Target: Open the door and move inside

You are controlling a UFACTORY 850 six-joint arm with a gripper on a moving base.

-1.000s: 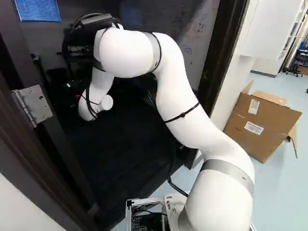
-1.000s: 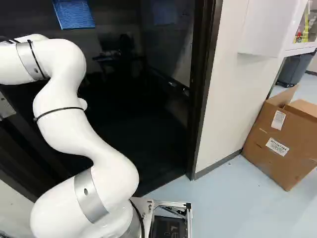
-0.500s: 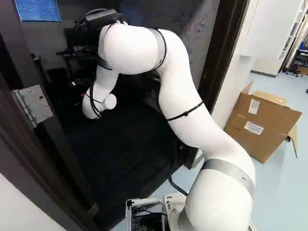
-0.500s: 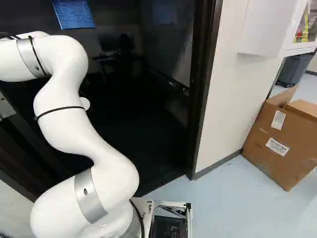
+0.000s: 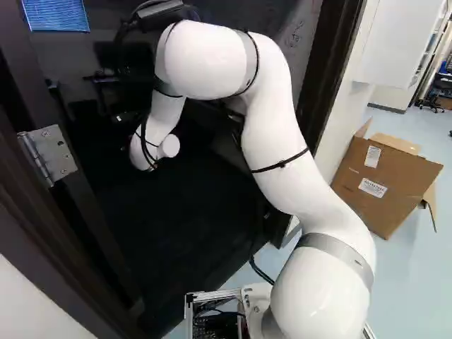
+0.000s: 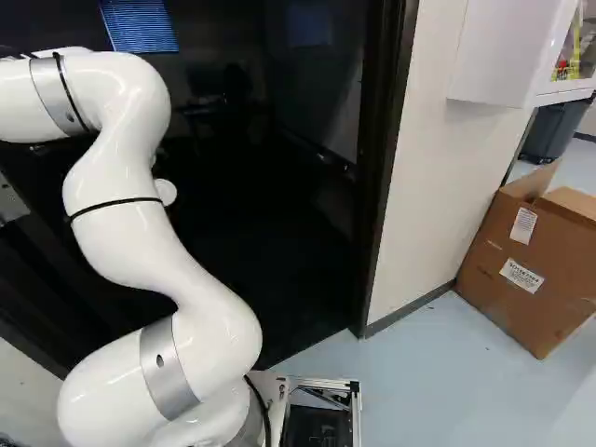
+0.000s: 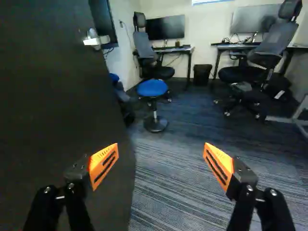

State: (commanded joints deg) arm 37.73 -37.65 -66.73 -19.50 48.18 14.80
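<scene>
Opening is looking largely done, with the arm [image 5: 275, 141] reaching past the door frame [image 6: 377, 168], while bringing the base [image 6: 321, 396] inside is seemingly remaining. The door [image 7: 62, 120] is standing ajar into the room, alongside the jaws, which are sitting wide apart and holding nothing. It is appearing dark, flat and plain, its silvery lever handle [image 7: 97, 40] jutting out near the far edge.

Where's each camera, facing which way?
Left base view: behind the white jointed arm, to its left, facing the dark door frame; arm right of middle.
Right base view: behind, to its right, same heading; arm left of middle.
Wrist view: along the black, orange-padded end effector, past the dark door, toward the blue round stool.
Base views share: brown cardboard box.
</scene>
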